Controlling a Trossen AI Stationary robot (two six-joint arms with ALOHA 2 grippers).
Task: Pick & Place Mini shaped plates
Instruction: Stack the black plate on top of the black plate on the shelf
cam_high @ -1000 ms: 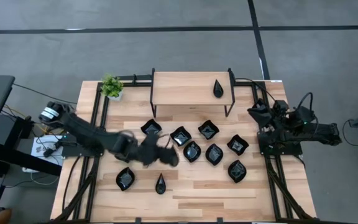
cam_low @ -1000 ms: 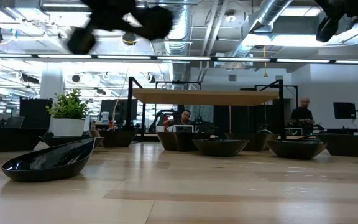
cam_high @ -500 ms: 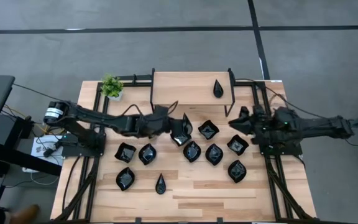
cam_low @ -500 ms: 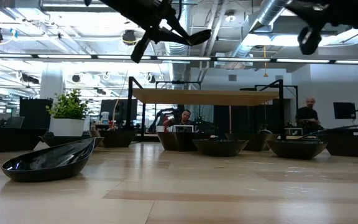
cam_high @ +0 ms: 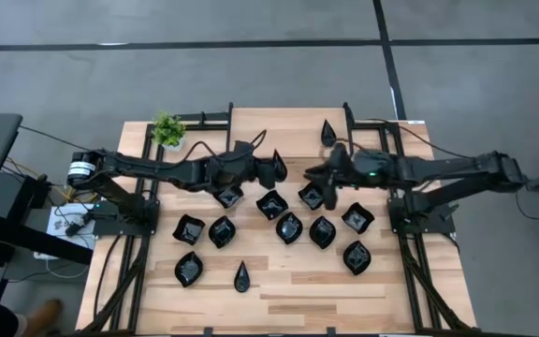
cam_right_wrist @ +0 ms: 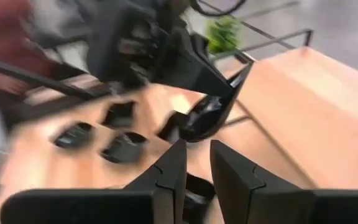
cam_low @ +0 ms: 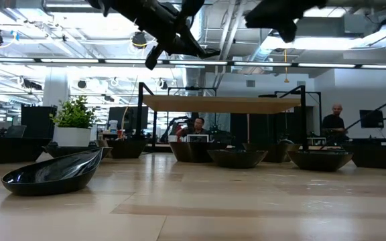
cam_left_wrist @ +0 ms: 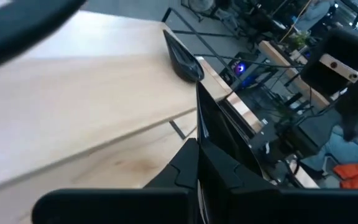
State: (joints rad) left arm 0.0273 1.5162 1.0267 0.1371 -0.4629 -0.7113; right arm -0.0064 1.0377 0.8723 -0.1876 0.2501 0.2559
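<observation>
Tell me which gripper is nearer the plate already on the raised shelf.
Right. The right gripper hovers just below-left of the shelf plate; the left gripper, holding another plate, is farther left.

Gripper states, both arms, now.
Left gripper: shut on a mini black plate, lifted above the table.
Right gripper: slightly open, holding nothing, facing that plate.

Two slim matte-black jointed arms; the left arm (cam_high: 148, 170) trails looping black cables and has a silver-capped base, the right arm (cam_high: 447, 170) shows a small green light
</observation>
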